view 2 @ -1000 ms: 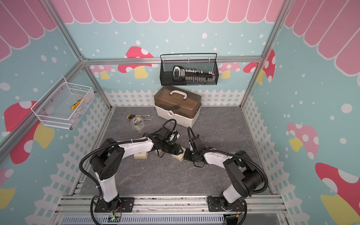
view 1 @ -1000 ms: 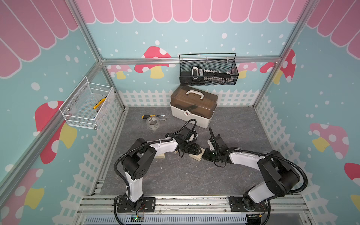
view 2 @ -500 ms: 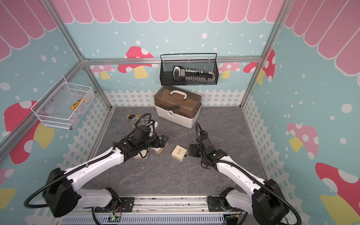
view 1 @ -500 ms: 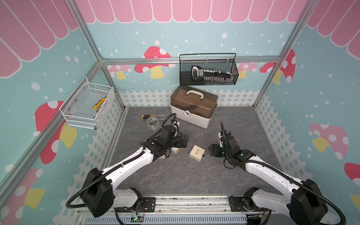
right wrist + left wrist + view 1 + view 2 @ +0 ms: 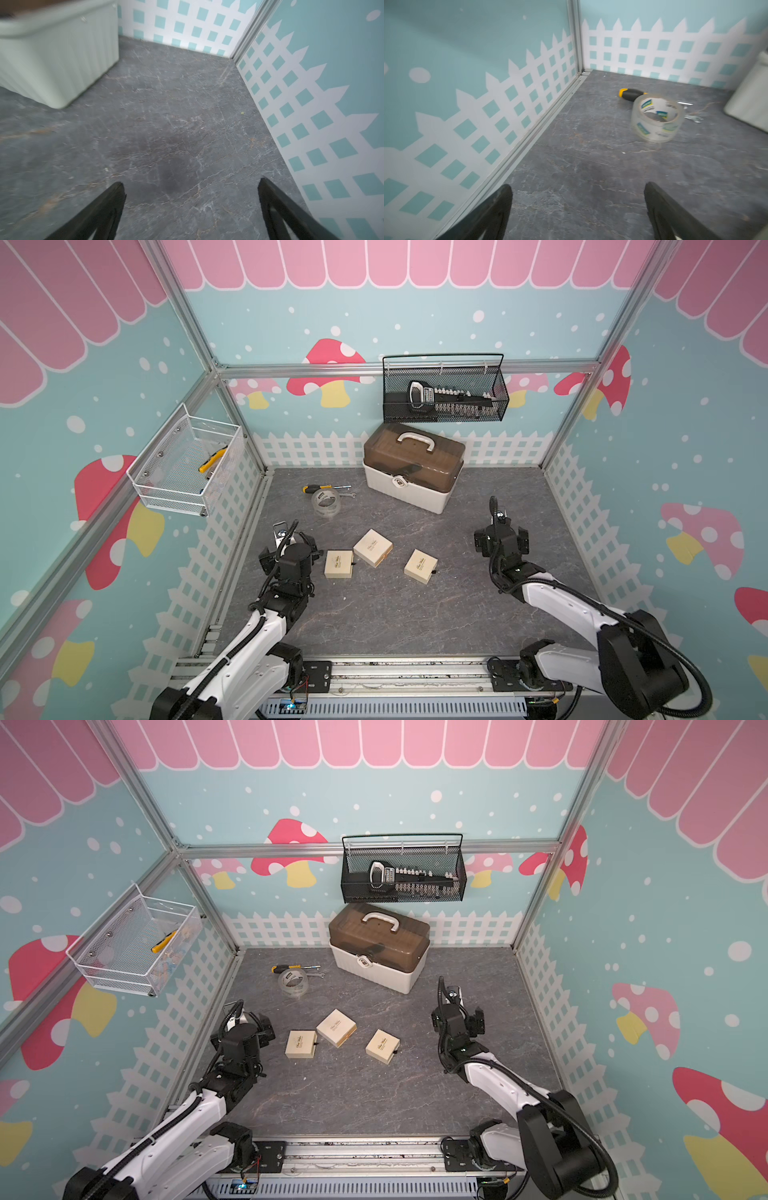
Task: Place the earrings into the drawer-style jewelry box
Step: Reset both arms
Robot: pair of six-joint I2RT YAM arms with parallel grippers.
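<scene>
Far L on the side wall I've got the white wire basket (image 5: 187,464) w/ a yellow-handled tool in it. Next, the left gripper (image 5: 578,209): jaws spread wide, nothing btwn them, just bare grey mat (image 5: 395,614) under it; it points toward the back-L corner. Ahead of it, the clear tape roll (image 5: 326,502) lies flat w/ the yellow/black screwdriver (image 5: 318,488) just behind. Mid-floor, three closed cream boxes: the left cream box (image 5: 339,564) is just R of the left gripper, apart from it; the middle cream box (image 5: 372,547) is bigger, turned at an angle, just beside the first, can't tell if touching; the right cream box (image 5: 420,566) sits apart. L and R ones each show a small dark pull on the R side, so drawer type. The earrings: can't make them out in any view, too small, so I can't tell where they are. Behind, the brown-lidded toolbox (image 5: 411,472), and above it the black mesh basket (image 5: 444,391) on the back wall. The right gripper (image 5: 191,207) is well R of the boxes, jaws wide, holding nothing.
</scene>
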